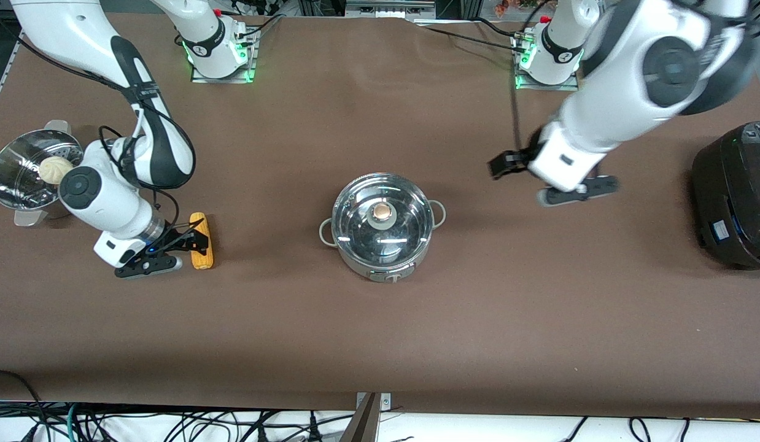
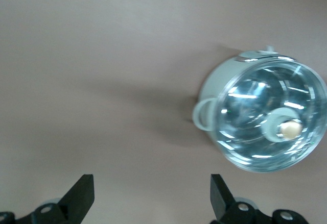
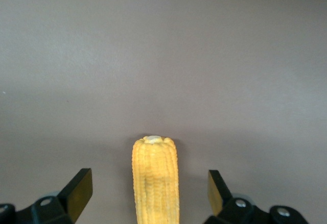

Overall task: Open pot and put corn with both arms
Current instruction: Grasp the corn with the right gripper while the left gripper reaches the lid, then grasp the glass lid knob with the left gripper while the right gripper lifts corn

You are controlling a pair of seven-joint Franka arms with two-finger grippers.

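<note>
Right hand (image 3: 148, 193) straddles corn (image 3: 155, 178), cob's lower end cut off.

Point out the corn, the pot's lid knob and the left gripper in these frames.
corn (image 3: 155, 180): right wrist view, on the middle of the cob's kernels.
lid knob (image 1: 383, 212): front view, on the tan top of the knob, centre of the glass lid.
left gripper (image 2: 152, 196): left wrist view, midway between its spread fingertips.

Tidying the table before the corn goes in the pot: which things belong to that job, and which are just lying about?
Job: pot, lid on; corn between the open right gripper; open left gripper up near the pot.

Lying about: steamer bowl with bun; black cooker.
</note>
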